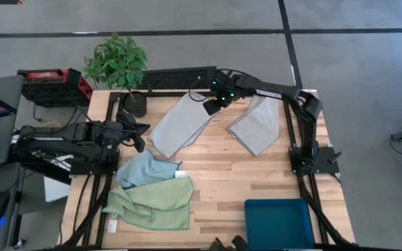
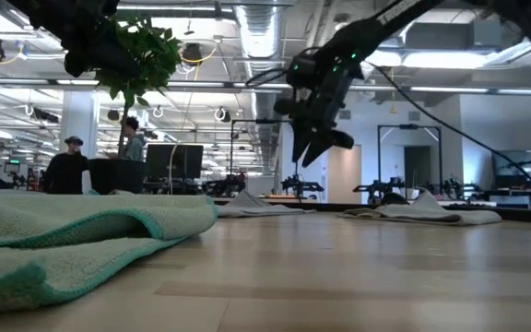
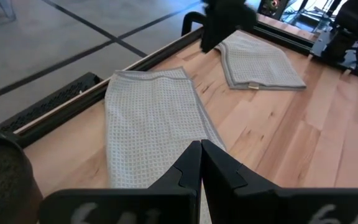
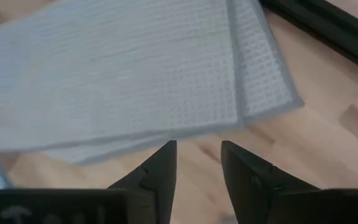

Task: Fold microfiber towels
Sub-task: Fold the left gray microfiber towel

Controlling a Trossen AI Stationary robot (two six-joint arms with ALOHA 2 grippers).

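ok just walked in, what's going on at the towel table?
Towel folding is under way. The right gripper hangs open in the air over the far end of the table, between the two grey towels, holding nothing. One grey towel lies folded lengthwise; the other grey towel lies folded beside it. The left gripper waits shut near the plant pot. The blue towel and green towel lie rumpled, unfolded. The teal bin is empty.
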